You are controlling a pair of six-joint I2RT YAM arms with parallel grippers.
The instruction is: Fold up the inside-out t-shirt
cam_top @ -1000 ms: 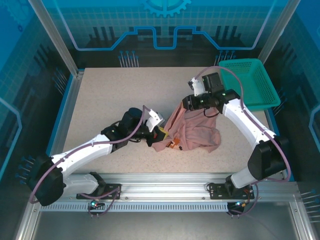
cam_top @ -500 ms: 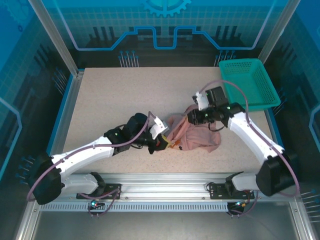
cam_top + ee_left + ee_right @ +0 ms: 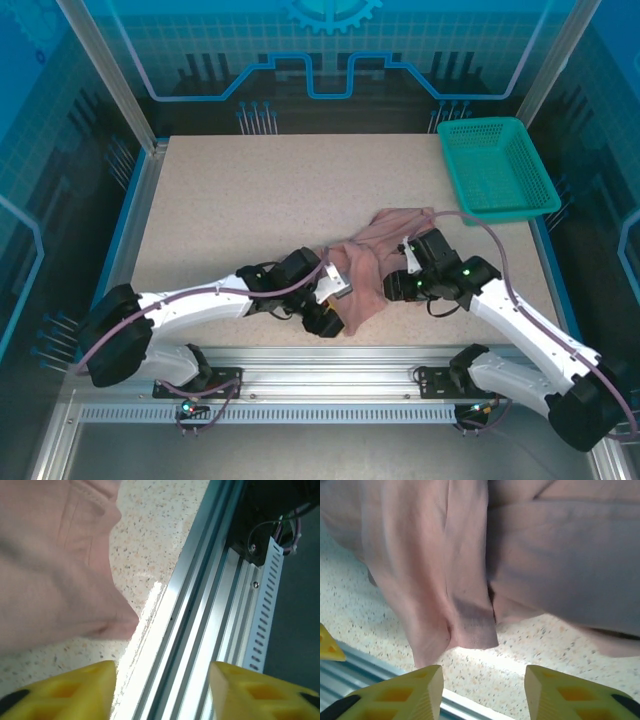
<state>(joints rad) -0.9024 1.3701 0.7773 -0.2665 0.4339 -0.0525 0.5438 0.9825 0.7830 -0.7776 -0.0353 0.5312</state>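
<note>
The inside-out t-shirt (image 3: 365, 262) is a dusty pink heap lying crumpled on the table, stretching from mid-right toward the near edge. My left gripper (image 3: 330, 315) sits at its near-left corner by the table's front edge. In the left wrist view that gripper (image 3: 162, 682) is open, with bare rail between the yellow fingers and the shirt (image 3: 50, 565) up to the left. My right gripper (image 3: 393, 287) hovers at the shirt's right side. Its wrist view shows it (image 3: 484, 682) open over bare tabletop, with the shirt's folds (image 3: 545, 555) just beyond the tips.
A teal mesh basket (image 3: 497, 170) stands at the back right corner. The aluminium rail (image 3: 330, 362) runs along the near table edge, right under the left fingers (image 3: 210, 605). The speckled table (image 3: 230, 200) stretches left and back of the shirt.
Both grippers came down and toward the near edge, then opened and let go of the shirt. The shirt, held by both grippers a second ago, now lies flat on the table.
</note>
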